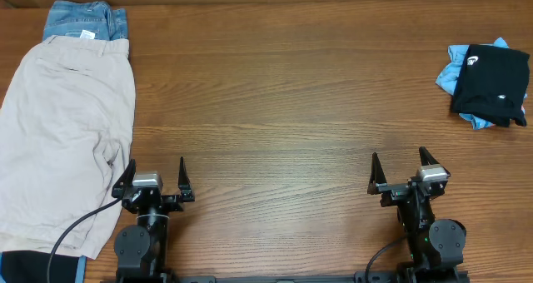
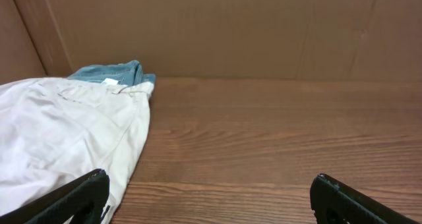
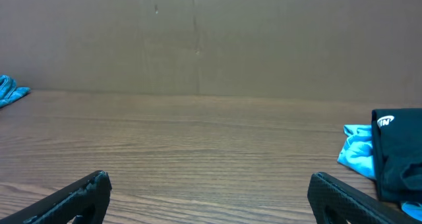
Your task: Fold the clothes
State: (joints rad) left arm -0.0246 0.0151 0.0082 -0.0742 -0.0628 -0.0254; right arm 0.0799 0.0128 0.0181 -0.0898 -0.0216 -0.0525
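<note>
A folded black T-shirt (image 1: 495, 83) with a small white logo lies at the far right on a light-blue tee (image 1: 450, 73). Both show at the right edge of the right wrist view, black T-shirt (image 3: 399, 151) and blue tee (image 3: 356, 151). Beige shorts (image 1: 62, 133) lie spread flat at the left, over blue denim (image 1: 83, 21) at the back left; the left wrist view shows the shorts (image 2: 59, 138) and denim (image 2: 112, 72). My left gripper (image 1: 155, 176) is open and empty beside the shorts' right edge. My right gripper (image 1: 399, 171) is open and empty, well in front of the black T-shirt.
A brown wall (image 2: 231, 26) runs along the back of the wooden table (image 1: 283, 108). A black cable (image 1: 75, 229) from the left arm lies over the shorts' lower part. A dark and blue cloth edge (image 1: 37, 266) shows at the bottom left corner.
</note>
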